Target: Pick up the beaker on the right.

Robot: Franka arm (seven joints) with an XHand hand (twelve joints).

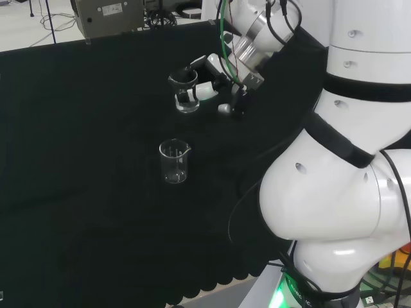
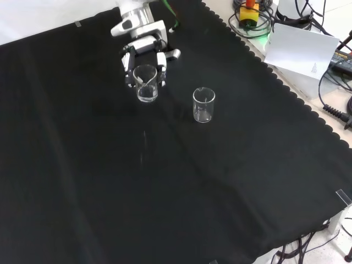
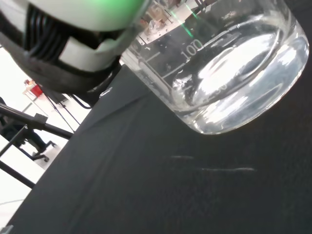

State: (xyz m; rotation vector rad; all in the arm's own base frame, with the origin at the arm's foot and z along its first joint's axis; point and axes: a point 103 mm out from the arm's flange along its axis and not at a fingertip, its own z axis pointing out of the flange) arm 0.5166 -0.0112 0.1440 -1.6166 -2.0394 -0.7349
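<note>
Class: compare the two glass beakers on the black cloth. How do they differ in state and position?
The far beaker has the hand curled around it; the near beaker stands free. In the front view, the far beaker sits left of the near beaker, closer to the arm. Both are clear and upright; the far one has clear liquid in its bottom, the near one looks empty.

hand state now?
Hand: shut on the beaker, fingers curled round it on both sides.

Cloth [image 2: 165, 181] black, scalloped edge. Beakers [image 2: 147, 82] [image 2: 203, 104] clear glass, white printed marks. Hand [image 2: 144, 47] white with black. Arm [image 1: 347, 160] white, black bands.
</note>
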